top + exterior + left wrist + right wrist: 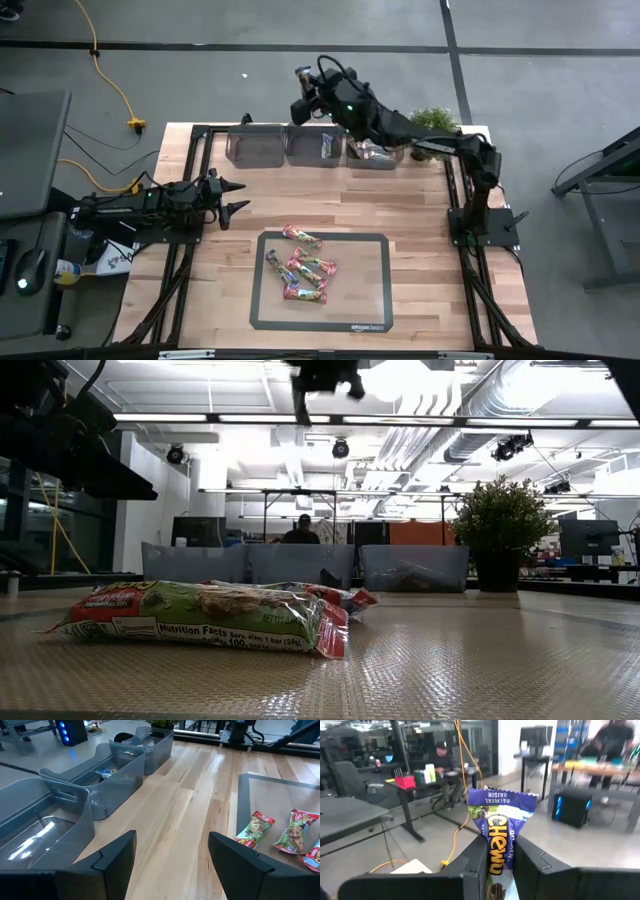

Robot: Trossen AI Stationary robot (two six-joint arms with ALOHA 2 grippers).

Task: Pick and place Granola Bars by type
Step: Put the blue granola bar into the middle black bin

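Granola sorting at a wooden desk (420, 210): the right gripper (499, 857) hangs above the row of three grey bins (258, 146) at the desk's far edge, over the join between the middle bin (303, 146) and the left one, its fingers pinching a blue-purple oatmeal raisin bar (502, 827) that stands upright between them. The left gripper (172, 855) waits low at the left side of the desk, fingers spread wide and holding nothing, pointed rightward across the desk.

Five or so red-and-green wrapped granola bars (303, 265) lie in a loose cluster on the dark-framed mat (375, 290) near the front of the desk, some overlapping. A blue wrapper (328, 147) already sits in the middle bin and several reddish ones (372, 151) in the right-hand bin; the left-hand bin looks bare. A potted plant (434, 119) stands just to the right of the right bin.

The held bar is gripped only along its lower half, so it may twist or slip as it is lowered. The gripper seems to sit nearer the bin wall than the centre, and a release from this height could bounce the bar off a rim into the neighbouring bin or onto the floor behind. A drop into the wrong compartment would mix the types.
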